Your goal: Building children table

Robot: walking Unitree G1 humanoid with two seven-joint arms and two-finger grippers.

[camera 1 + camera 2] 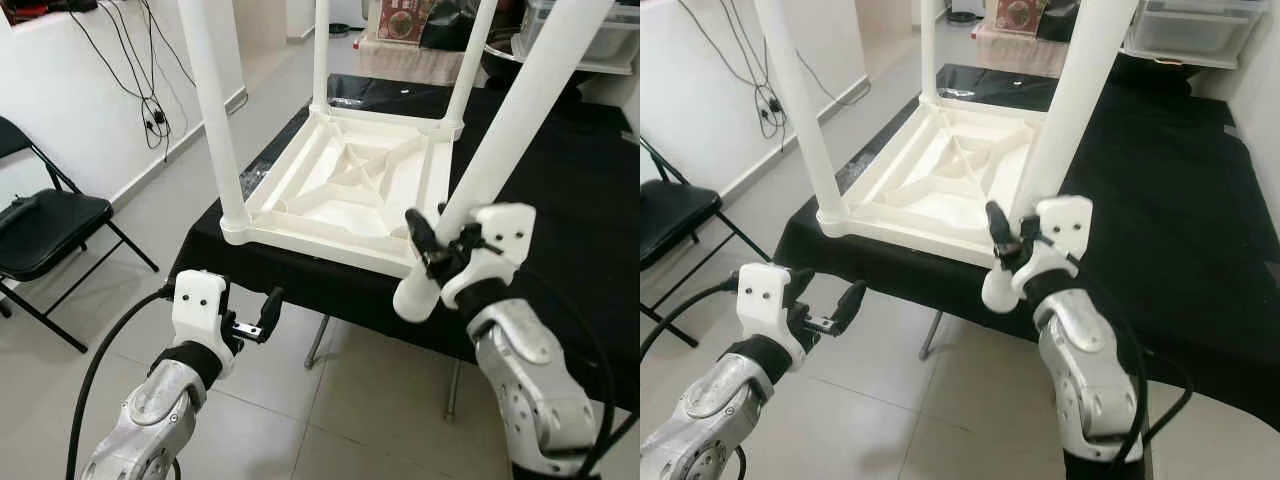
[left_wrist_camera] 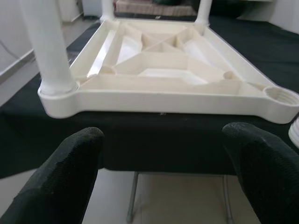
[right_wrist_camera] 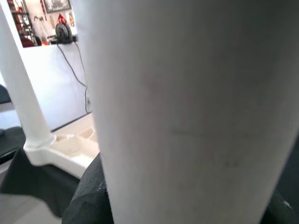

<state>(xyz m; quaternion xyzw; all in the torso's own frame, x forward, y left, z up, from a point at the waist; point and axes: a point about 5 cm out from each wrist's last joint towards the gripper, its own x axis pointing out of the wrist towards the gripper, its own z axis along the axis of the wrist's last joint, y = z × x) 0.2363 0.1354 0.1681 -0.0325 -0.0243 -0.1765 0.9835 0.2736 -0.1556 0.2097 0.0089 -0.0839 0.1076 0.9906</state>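
A white plastic children's table [image 1: 310, 243] lies upside down on a table covered in black cloth [image 1: 565, 200]. Three white legs stand in its corners, the nearest at the front left [image 1: 212, 110]. The front-right corner socket [image 2: 281, 96] is bare. My right gripper [image 1: 440, 252] is shut on the fourth white leg [image 1: 520, 120]. That leg is tilted, and its lower end [image 1: 413, 300] hangs just past the front-right corner, off the cloth's edge. My left gripper [image 1: 262, 318] is open and holds nothing, in front of the cloth's front edge near the front-left corner.
A black folding chair [image 1: 50, 230] stands on the tiled floor at the left. Cables [image 1: 150, 110] hang down the white wall behind it. Storage boxes [image 1: 600, 40] and clutter sit at the back right. Metal table legs [image 1: 318, 345] show under the cloth.
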